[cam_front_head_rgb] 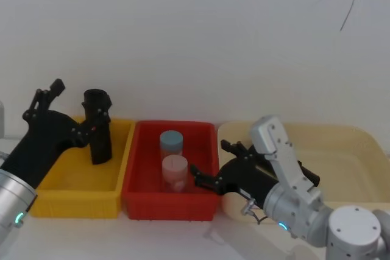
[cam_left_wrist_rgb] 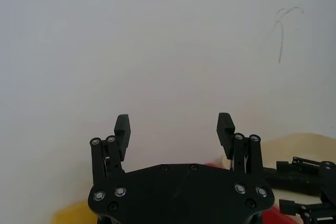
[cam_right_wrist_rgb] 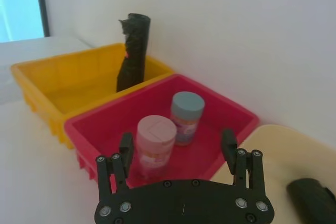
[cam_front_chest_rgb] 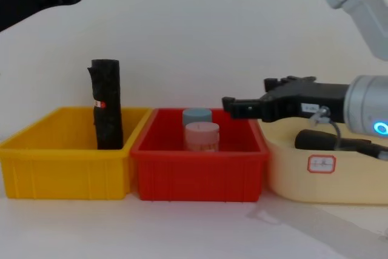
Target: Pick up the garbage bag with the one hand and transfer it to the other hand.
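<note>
Black garbage bag (cam_front_head_rgb: 97, 129) stands upright, long axis vertical, at rear of yellow bin (cam_front_chest_rgb: 60, 150). L gripper (cam_left_wrist_rgb: 174, 124) hangs above it, jaws spread, empty; nearer arm. R gripper (cam_right_wrist_rgb: 177, 139) over red bin (cam_front_chest_rgb: 200, 174), jaws spread too.

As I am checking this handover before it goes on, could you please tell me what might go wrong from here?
The garbage bag stands tall and upright in the yellow bin, so a finger of the open left gripper, above it, might tip it rather than grasp it. The open right gripper hangs over the red bin near the pink-lidded jar; a swing across could knock that. A second dark roll in the cream basin might be mistaken.
</note>
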